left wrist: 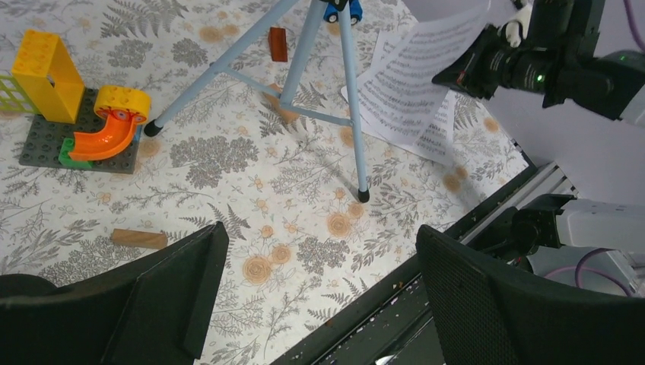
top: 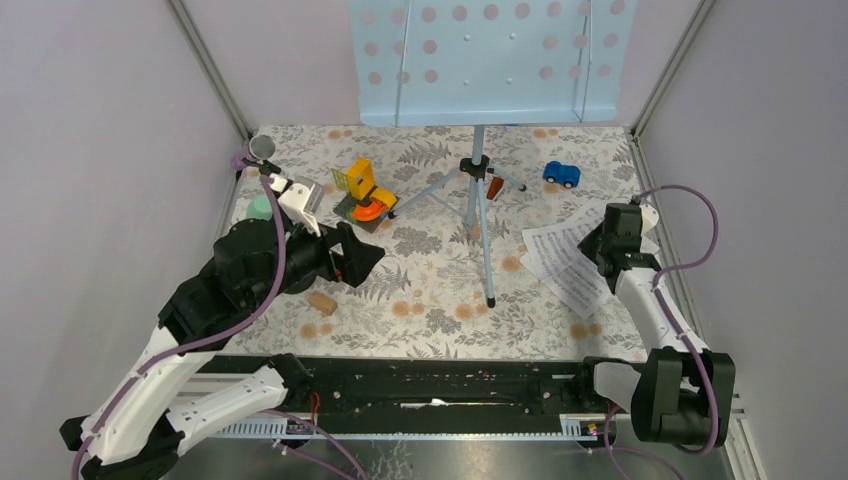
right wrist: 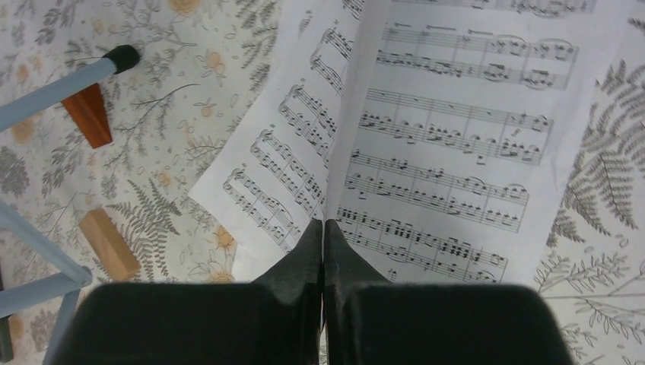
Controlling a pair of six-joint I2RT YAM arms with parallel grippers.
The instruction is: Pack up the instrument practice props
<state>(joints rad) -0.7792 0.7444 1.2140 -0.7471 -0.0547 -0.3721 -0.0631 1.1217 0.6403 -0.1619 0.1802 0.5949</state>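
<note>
By the right edge of the tabletop (top: pixel 430 310), my right gripper (right wrist: pixel 324 222) has its fingers clamped on the near edge of one sheet-music page (right wrist: pixel 449 129), with a second page (right wrist: pixel 278 152) beneath it. I judge that page collection is in hand. Next I must lift it without creasing. My left gripper (left wrist: pixel 321 230) hangs spread and empty near the left edge.

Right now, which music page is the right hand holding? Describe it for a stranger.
From the pale blue music stand at the back, look right of its tripod legs to the white sheets on the floral cloth. The held page tilts up off the cloth, its edge pinched in the right hand; the other page lies flat beneath.
</note>
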